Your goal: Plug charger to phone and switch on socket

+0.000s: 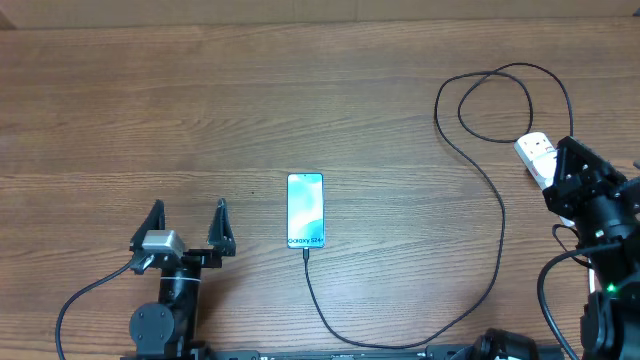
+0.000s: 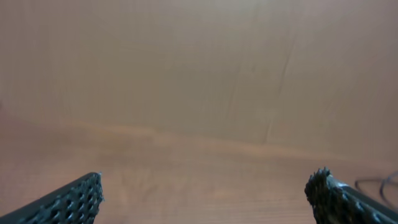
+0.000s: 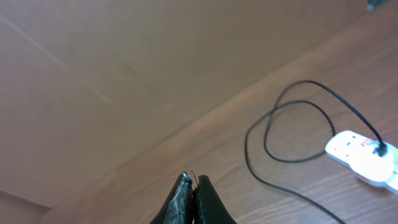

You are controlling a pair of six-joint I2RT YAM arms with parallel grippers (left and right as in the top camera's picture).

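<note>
Across the table from left to right, first the parts hard to make out. Under the left wrist camera, only the tips of two black ridged fingers (image 2: 78,199) in view, cut off at the bottom corners. At the near end of the phone (image 1: 305,210), the connector tip of the charger (image 1: 503,230) touching the edge, too small to tell whether fully seated. Along the bottom of the overhead view, part of the cable just in front of the arm bases. At far right, most of the socket (image 1: 536,152) covered by the right arm, with only one white end showing. Likewise cut off at the frame edge in the right wrist view, the red marks on it too blurred to read as on or off.

Next, positions. Left gripper (image 1: 188,208) low on the left near the front edge, spread wide, holding nothing. Phone just to its right, apart from it, lying flat with the lit screen up. Charger leaving the phone toward the front, sweeping right, climbing the table, curling into a loop near the far right and ending in a black plug (image 3: 380,148) seated in the socket. Right gripper (image 3: 191,183) pressed together with nothing between the fingers. Socket to the right of those fingertips in the wrist view, apart from them, and well apart from the phone.

Underneath, a brown wood-grain table (image 1: 200,100). Beyond it in both wrist views, a plain brown wall.
</note>
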